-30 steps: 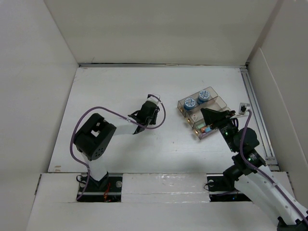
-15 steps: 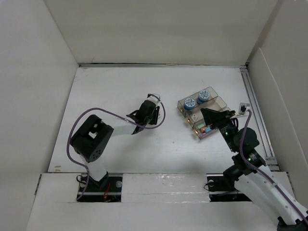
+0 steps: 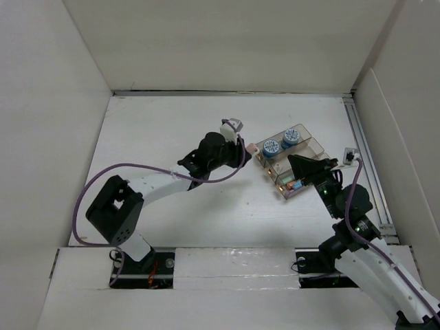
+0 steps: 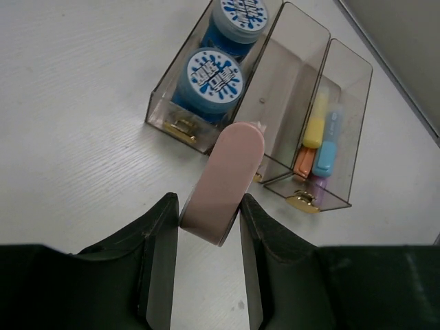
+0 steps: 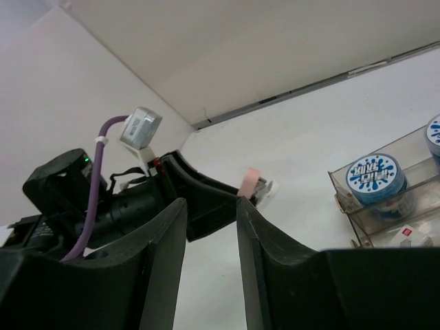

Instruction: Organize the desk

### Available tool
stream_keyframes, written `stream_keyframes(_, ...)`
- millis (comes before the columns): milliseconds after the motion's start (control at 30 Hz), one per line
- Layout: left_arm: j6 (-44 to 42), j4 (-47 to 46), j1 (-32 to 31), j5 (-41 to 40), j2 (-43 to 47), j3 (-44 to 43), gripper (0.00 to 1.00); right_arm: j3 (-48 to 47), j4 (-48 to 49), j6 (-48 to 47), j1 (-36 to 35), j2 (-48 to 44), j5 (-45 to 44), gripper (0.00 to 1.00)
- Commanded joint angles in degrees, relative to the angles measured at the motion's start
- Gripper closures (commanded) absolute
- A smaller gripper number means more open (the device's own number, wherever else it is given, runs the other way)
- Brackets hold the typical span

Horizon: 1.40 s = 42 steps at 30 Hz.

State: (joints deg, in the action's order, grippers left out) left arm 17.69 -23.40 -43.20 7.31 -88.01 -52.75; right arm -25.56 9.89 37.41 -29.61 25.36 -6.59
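The white desk (image 3: 158,130) holds a clear compartmented tray (image 3: 307,148) at the right. My left gripper (image 3: 242,150) is shut on a flat pink item with a rounded end (image 4: 223,179), held above the desk just left of the tray (image 4: 275,103). The tray's left compartment holds two blue round containers (image 4: 214,77), and its right one holds small coloured pieces (image 4: 317,141). My right gripper (image 3: 304,167) is open and empty, hovering over the tray's near end. In the right wrist view, the gripper (image 5: 210,206) faces the left gripper's fingers (image 5: 206,196) and the pink item (image 5: 250,182).
A small black and white camera is mounted on my right arm. White walls (image 3: 227,41) stand on three sides.
My left arm has reached right and away from its base, bringing the pink item up to the tray's left side. The right arm has barely moved.
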Motion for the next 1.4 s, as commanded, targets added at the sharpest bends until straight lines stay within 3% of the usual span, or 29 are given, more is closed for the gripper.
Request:
stream_keyframes(0,0.9,-0.6,-2.8,4.2,-4.5,-8.0,1.00,-1.2,2.9,0.3,0.2,-1.4,0.7,0.59)
stream_keyframes(400,1.1,1.5,-5.4,5.0,-21.4,-26.0,1.00,-1.4,1.9,0.3,0.2,-3.1,0.0,0.59)
stream_keyframes(833,1.7,1.4,-6.5,5.7,-29.3,-31.0,1.00,-1.7,2.2,0.3,0.2,-1.7,0.7,0.59)
stream_keyframes(933,1.8,1.2,-6.5,6.2,-29.8,-31.4,0.90,-1.3,2.3,0.2,0.2,-2.0,-0.2,0.59)
stream_keyframes(967,1.8,1.3,-6.5,6.2,-29.7,-31.4,0.81,-1.2,2.3,0.4,0.2,-1.8,-0.2,0.59)
stream_keyframes(1167,1.5,0.5,-6.5,5.8,-27.0,-30.0,0.51,-1.2,2.2,0.4,0.2,-2.1,-1.1,0.59)
stream_keyframes(1333,0.6,-0.9,-6.5,4.4,-20.9,-27.6,0.41,-1.2,2.0,0.1,0.2,-2.7,-1.4,0.59)
stream_keyframes(1367,0.1,-0.5,-6.5,4.2,-20.3,-27.6,0.02,-1.1,2.0,0.3,0.2,-2.8,-1.8,0.59)
